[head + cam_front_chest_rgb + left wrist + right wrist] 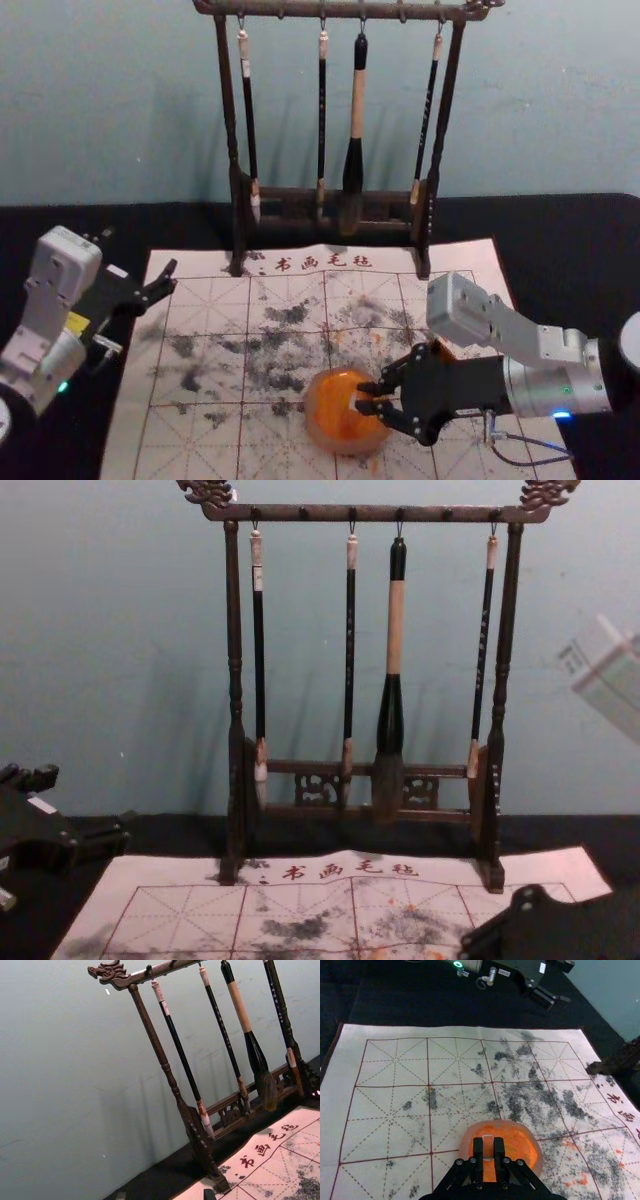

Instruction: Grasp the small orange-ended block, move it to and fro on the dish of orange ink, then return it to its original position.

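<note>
Head view: we have the right gripper point(368, 397) reaching in over the dish of orange ink point(325, 432), its fingers clamped on the small block point(354, 401). The block is over the ink; we cannot tell whether its lower end touches it. The dish sits on the felt calligraphy mat point(125, 440), about midway between the mat's left and right edges.

We see the left gripper point(173, 276) near the mat's far left corner, holding nothing, its fingers apart.

The mat is pale, printed with a red grid of solid and dashed lines, and a row of red-brown characters point(323, 263) runs along its far edge. Dark ink stains blot the middle squares, and we spot orange flecks among them. Black cloth point(560, 225) covers the desk around the mat.

Across the mat's far edge stands a dark wooden brush rack point(235, 660), its feet on the felt. Carved dragon heads point(548, 492) finish its top rail, and openwork panels fill the low one. Four brushes hang from it: three slim ones with black handles and pale tops, and a thick brush point(394, 630) with a light wooden grip.

Behind, we look at a plain blue-green wall point(110, 660), with soft shadows of the brushes and rack on it.
</note>
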